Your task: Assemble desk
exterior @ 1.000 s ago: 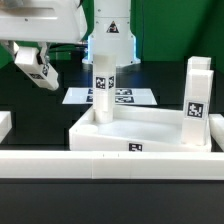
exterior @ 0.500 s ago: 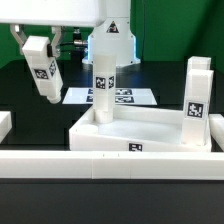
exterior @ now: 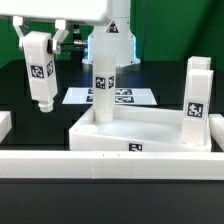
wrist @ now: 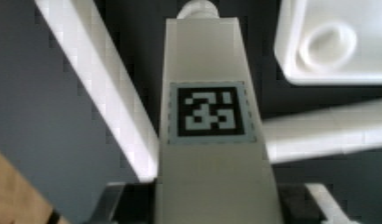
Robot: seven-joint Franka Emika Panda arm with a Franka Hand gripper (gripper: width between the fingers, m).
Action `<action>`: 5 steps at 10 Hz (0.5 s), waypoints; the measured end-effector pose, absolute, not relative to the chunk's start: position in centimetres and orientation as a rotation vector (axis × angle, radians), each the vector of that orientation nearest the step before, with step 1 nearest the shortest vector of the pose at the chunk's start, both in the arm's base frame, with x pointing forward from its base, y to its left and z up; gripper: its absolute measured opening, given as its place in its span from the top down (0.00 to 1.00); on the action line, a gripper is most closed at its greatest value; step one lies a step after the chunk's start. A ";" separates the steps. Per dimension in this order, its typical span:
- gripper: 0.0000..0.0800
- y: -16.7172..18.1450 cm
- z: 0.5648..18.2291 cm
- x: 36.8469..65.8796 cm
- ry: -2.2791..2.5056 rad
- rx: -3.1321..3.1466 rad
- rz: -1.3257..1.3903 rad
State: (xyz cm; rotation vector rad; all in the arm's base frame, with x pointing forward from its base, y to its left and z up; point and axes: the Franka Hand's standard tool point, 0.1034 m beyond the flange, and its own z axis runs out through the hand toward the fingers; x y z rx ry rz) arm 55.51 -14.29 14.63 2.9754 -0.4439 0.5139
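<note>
The white rimmed desk top [exterior: 150, 125] lies in the middle of the table. One tagged leg [exterior: 103, 90] stands upright in its far left corner and another [exterior: 197, 92] in each of its right corners. My gripper [exterior: 40, 40] is shut on a fourth white tagged leg [exterior: 41, 72] and holds it upright in the air, left of the desk top and above the dark table. In the wrist view this leg [wrist: 213, 100] runs straight out from between the jaws, with a corner of the desk top and a round hole [wrist: 330, 42] beyond it.
A long low white rail [exterior: 110, 162] runs along the front of the table. The marker board [exterior: 125, 96] lies flat behind the desk top. A small white part [exterior: 5, 125] sits at the exterior view's left edge. The robot base [exterior: 112, 40] stands at the back.
The held leg has swung from tilted to upright and moved slightly up and toward the exterior view's right. The desk top and its three legs have not moved.
</note>
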 end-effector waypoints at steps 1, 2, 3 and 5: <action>0.64 -12.9 14.9 55.8 -0.470 3.012 0.470; 0.64 -12.4 15.5 56.6 -0.466 3.023 0.473; 0.64 -12.5 15.5 56.6 -0.465 3.022 0.473; 0.64 -12.5 15.3 56.5 -0.463 3.022 0.468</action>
